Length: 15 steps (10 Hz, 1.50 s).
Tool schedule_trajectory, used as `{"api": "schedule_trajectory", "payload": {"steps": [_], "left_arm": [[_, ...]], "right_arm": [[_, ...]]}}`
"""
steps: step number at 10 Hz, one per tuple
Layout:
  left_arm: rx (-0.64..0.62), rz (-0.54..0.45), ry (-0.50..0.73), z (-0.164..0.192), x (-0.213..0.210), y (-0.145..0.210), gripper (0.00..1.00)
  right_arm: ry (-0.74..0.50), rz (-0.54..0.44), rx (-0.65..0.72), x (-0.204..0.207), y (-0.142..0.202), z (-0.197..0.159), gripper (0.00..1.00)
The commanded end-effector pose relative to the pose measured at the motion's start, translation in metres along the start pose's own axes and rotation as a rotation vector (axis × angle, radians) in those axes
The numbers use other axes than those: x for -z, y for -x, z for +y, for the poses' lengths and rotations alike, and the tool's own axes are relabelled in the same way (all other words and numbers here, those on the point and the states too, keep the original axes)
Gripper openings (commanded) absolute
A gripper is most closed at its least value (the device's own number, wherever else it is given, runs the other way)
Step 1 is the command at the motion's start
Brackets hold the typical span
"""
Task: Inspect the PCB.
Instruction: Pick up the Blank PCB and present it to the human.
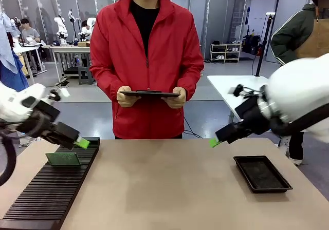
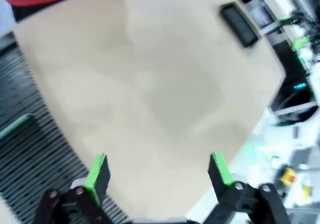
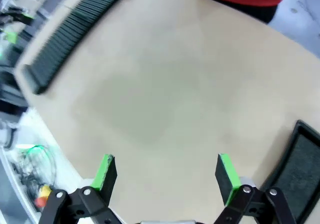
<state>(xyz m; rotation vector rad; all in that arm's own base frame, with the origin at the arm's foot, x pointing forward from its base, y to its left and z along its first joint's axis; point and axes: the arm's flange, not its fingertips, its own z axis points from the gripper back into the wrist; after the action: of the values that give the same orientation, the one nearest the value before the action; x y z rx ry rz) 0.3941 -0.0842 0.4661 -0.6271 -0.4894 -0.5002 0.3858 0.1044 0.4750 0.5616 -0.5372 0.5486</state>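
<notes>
The PCB (image 1: 62,159), a thin green board, stands upright in a slot of the black ribbed rack (image 1: 51,189) at the table's left. In the left wrist view the PCB (image 2: 16,126) is a blurred green strip on the rack (image 2: 30,159). My left gripper (image 1: 82,142) hovers just above and right of the board, open and holding nothing; its green-padded fingers (image 2: 98,171) stand wide apart. My right gripper (image 1: 215,142) hangs over the table's right middle, left of the black tray (image 1: 262,174), open and holding nothing, its fingers (image 3: 226,176) far apart.
A person in a red jacket stands at the far edge holding a dark tablet (image 1: 150,93) in both hands. The rack (image 3: 70,29) and the tray (image 3: 300,169) both appear in the right wrist view. Bare tan tabletop (image 1: 164,189) lies between them.
</notes>
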Motion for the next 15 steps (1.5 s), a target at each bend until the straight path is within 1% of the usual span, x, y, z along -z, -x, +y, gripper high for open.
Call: {"api": "schedule_trajectory", "payload": {"steps": [1,2,3,4,5,6,7,8,9,11,12,13,15], "left_arm": [[-0.108,-0.042,0.206,0.038,-0.027,0.017,1.0],[-0.14,-0.079,0.282,0.054,-0.042,0.031,1.0],[-0.168,-0.128,0.331,0.068,-0.057,0.049,1.0],[-0.199,-0.196,0.361,0.082,-0.074,0.068,1.0],[-0.259,-0.231,0.379,0.091,-0.096,0.09,1.0],[-0.306,-0.239,0.395,0.098,-0.117,0.11,1.0],[-0.358,-0.3,0.396,0.113,-0.138,0.133,1.0],[-0.372,-0.339,0.4,0.128,-0.155,0.158,1.0],[-0.39,-0.408,0.4,0.14,-0.174,0.183,1.0],[-0.418,-0.45,0.386,0.152,-0.192,0.204,1.0],[-0.432,-0.462,0.379,0.158,-0.197,0.211,1.0],[-0.481,-0.469,0.359,0.167,-0.201,0.221,1.0],[-0.473,-0.472,0.337,0.169,-0.202,0.225,1.0]], "right_arm": [[-0.222,-0.056,0.116,-0.031,0.021,-0.045,1.0],[-0.306,-0.101,0.179,-0.047,0.034,-0.065,1.0],[-0.359,-0.152,0.213,-0.063,0.051,-0.081,1.0],[-0.385,-0.194,0.257,-0.076,0.068,-0.098,1.0],[-0.394,-0.219,0.319,-0.087,0.091,-0.111,1.0],[-0.406,-0.253,0.348,-0.099,0.111,-0.122,1.0],[-0.41,-0.307,0.361,-0.113,0.133,-0.132,1.0],[-0.398,-0.357,0.397,-0.126,0.155,-0.146,1.0],[-0.392,-0.403,0.454,-0.141,0.18,-0.164,1.0],[-0.421,-0.505,0.493,-0.165,0.212,-0.186,1.0],[-0.42,-0.542,0.505,-0.172,0.223,-0.189,1.0],[-0.413,-0.559,0.517,-0.175,0.233,-0.188,1.0],[-0.399,-0.558,0.514,-0.175,0.238,-0.188,1.0]]}}
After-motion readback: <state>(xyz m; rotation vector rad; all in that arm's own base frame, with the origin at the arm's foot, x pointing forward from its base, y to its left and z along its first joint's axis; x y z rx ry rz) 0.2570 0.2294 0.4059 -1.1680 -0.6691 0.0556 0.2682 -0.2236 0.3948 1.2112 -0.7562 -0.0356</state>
